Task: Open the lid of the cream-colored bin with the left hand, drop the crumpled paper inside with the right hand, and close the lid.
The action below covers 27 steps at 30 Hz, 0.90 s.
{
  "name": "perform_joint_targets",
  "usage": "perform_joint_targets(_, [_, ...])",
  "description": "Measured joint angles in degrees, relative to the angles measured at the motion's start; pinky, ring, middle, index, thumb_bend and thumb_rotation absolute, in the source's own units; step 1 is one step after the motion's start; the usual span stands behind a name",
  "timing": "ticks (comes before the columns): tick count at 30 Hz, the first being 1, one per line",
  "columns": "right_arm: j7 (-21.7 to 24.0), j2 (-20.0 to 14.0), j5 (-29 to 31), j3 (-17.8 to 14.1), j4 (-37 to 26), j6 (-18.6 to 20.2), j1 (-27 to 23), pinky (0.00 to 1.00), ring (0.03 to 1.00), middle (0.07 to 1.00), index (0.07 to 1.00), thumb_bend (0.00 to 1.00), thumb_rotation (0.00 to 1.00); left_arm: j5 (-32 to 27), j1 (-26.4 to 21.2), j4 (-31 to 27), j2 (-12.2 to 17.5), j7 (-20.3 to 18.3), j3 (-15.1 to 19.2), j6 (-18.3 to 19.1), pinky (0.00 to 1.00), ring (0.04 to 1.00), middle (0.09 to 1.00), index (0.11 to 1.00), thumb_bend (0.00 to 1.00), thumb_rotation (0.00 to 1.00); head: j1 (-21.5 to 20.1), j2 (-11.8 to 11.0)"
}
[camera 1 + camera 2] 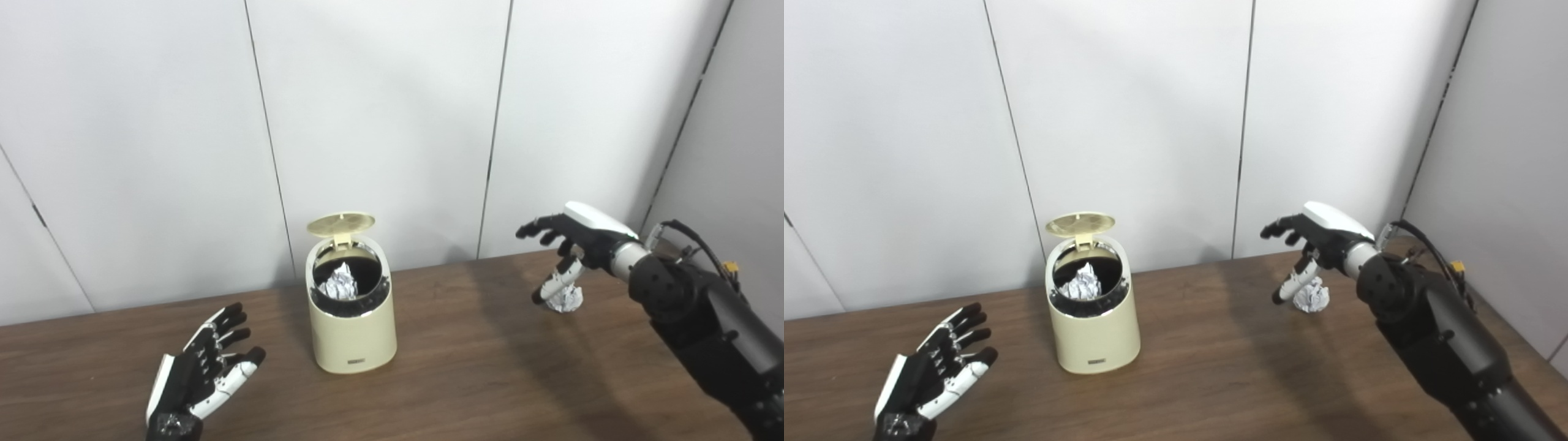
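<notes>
The cream-colored bin (351, 331) stands at the table's middle with its round lid (341, 224) tipped up at the back. One crumpled paper ball (340, 283) lies inside the bin's dark opening. A second crumpled paper ball (566, 299) rests on the table at the right. My right hand (566, 245) hovers open just above and left of that ball, thumb pointing down beside it, holding nothing. My left hand (205, 367) is open, palm up, low at the left of the bin and apart from it.
The brown wooden table (465, 367) runs back to white wall panels (380, 122) just behind the bin. My right forearm (704, 318) crosses the table's right side.
</notes>
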Motion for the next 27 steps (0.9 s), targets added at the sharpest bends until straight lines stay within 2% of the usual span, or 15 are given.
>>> perform_joint_targets(7, [1.4, -0.5, -1.7, 1.7, 6.1, -0.7, -3.2, 0.72, 0.862, 0.896, 0.803, 0.87, 0.00, -0.3, -0.1, 0.9, 0.0, -0.8, 0.0, 0.0, 0.63, 0.809, 0.867, 0.902, 0.70, 0.35, -0.1, 0.1])
perform_joint_targets(10, [1.5, -0.5, -2.0, 2.6, 9.5, -2.6, -4.4, 0.69, 0.828, 0.874, 0.805, 0.88, 0.00, -0.2, -0.1, 0.9, 0.0, -0.9, -0.1, 0.0, 0.64, 0.811, 0.867, 0.903, 0.70, 0.36, -0.2, 0.3])
perform_joint_targets(16, [1.8, -0.4, -3.1, 5.2, 14.4, -4.4, -5.9, 0.74, 0.877, 0.901, 0.810, 0.90, 0.06, -0.1, -0.1, 0.9, 0.1, -0.9, -0.1, 0.0, 0.65, 0.817, 0.869, 0.903, 0.70, 0.36, 0.1, 0.4])
perform_joint_targets(21, [2.1, -0.2, -4.5, 6.4, 16.0, -4.4, -6.9, 0.80, 0.906, 0.914, 0.825, 0.88, 0.07, -0.1, -0.1, 0.9, 0.1, -1.0, -0.2, 0.1, 0.64, 0.812, 0.867, 0.902, 0.69, 0.37, 0.1, 0.5])
perform_joint_targets(24, [3.2, -0.2, -6.6, 8.2, 16.3, -3.1, -7.4, 0.83, 0.936, 0.944, 0.815, 0.87, 0.12, 0.2, -0.1, 0.9, 0.1, -1.0, -0.2, 0.1, 0.64, 0.809, 0.864, 0.899, 0.69, 0.37, 0.2, 0.7])
perform_joint_targets(27, [3.9, 0.3, -8.1, 9.0, 16.6, -1.5, -7.6, 0.77, 0.916, 0.951, 0.805, 0.87, 0.11, 0.3, -0.1, 0.9, 0.1, -1.0, -0.2, 0.1, 0.63, 0.804, 0.863, 0.896, 0.69, 0.37, 0.3, 0.8])
